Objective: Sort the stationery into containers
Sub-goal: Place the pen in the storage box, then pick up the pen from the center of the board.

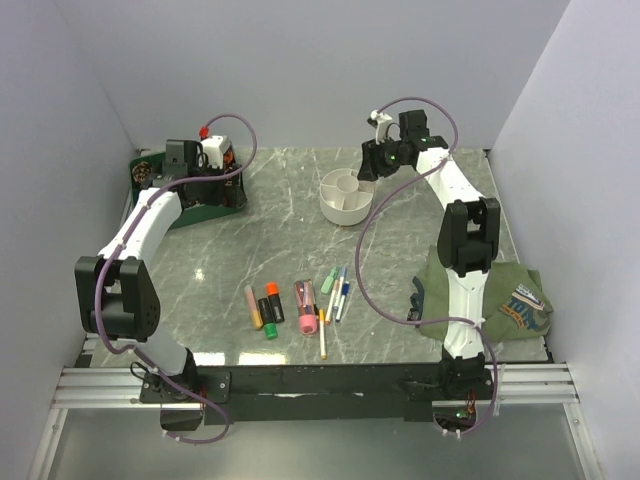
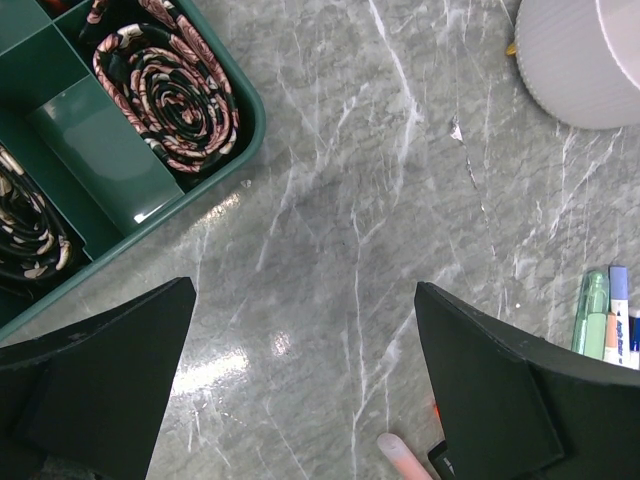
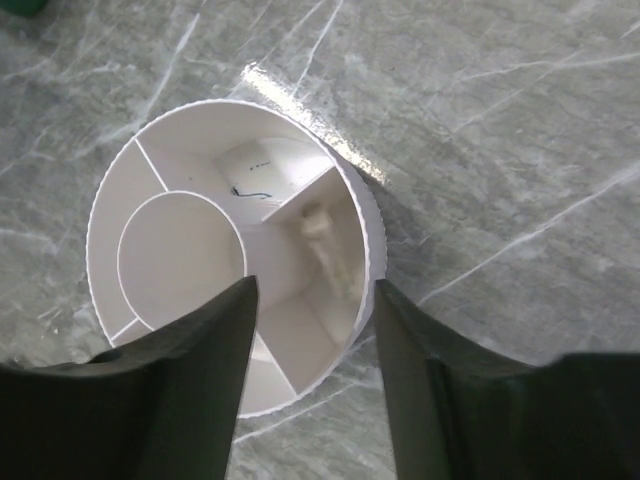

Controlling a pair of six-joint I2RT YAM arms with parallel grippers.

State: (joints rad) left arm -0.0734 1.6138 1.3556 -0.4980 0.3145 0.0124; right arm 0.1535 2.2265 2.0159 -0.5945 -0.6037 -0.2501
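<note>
Hovering right claw: right gripper (image 3: 315,300) sits over the white round plastic compartment bowl (image 1: 343,213), fingers apart, nothing in them.
Inside the bowl: one pale tan piece (image 3: 330,250) lies in an outer compartment against the wall; can't tell what it is.
Left claw: left gripper (image 2: 305,300) spread wide, empty, above the grey marble tabletop (image 2: 350,200), near the dark green rectangular tray (image 2: 90,140).
Loose stationery: thick pink marker (image 1: 306,318), orange-capped black marker (image 1: 273,300), tan pen (image 1: 253,305), thin yellow pen (image 1: 322,340), white capped pens (image 1: 338,290), all near the front edge, well apart from the bowl.
Far right: olive-green cloth pouch (image 1: 500,300).
</note>
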